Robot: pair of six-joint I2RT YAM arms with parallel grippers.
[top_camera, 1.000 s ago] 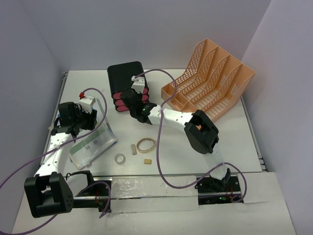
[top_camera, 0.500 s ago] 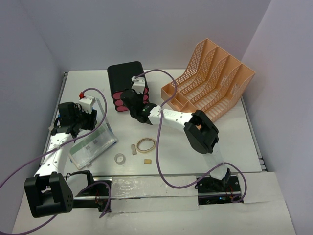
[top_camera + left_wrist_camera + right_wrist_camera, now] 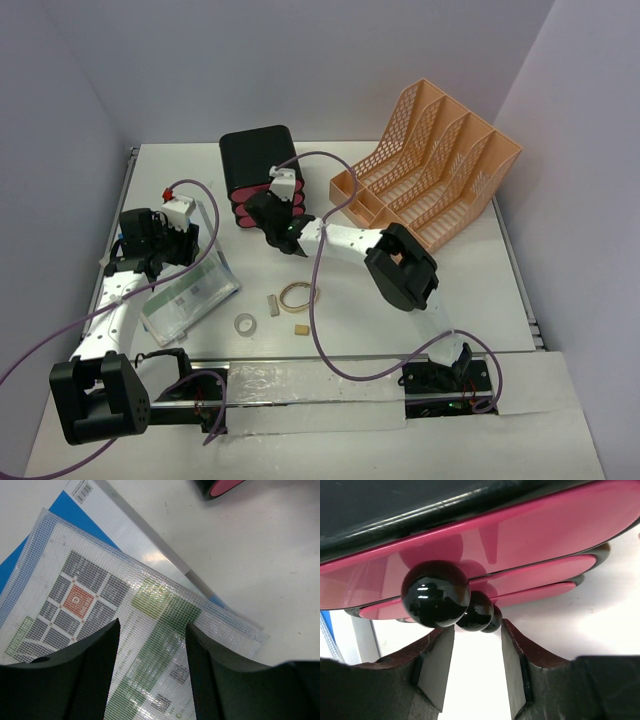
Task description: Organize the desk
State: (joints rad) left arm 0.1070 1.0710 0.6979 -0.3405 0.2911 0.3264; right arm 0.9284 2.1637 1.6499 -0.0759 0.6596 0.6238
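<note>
The white desk (image 3: pixel 480 290) carries a black drawer box (image 3: pixel 255 155) with pink drawers (image 3: pixel 520 535) and black ball knobs (image 3: pixel 436 594). My right gripper (image 3: pixel 272 218) is at the front of the drawers. In the right wrist view it (image 3: pixel 477 630) is open, its fingertips just below the knobs and gripping nothing. My left gripper (image 3: pixel 168 255) hovers over a clear mesh document pouch (image 3: pixel 195 295) with printed papers inside. In the left wrist view it (image 3: pixel 152 630) is open and the pouch (image 3: pixel 100 610) lies below it.
A peach-orange mesh file rack (image 3: pixel 430 165) stands at the back right. A tan ring (image 3: pixel 297 295), a small tape roll (image 3: pixel 244 324), a small block (image 3: pixel 272 304) and an eraser piece (image 3: pixel 300 328) lie near the front middle. Purple cables loop over both arms.
My right arm has moved down a little, lowering its gripper in front of the drawers. The left arm has not moved.
</note>
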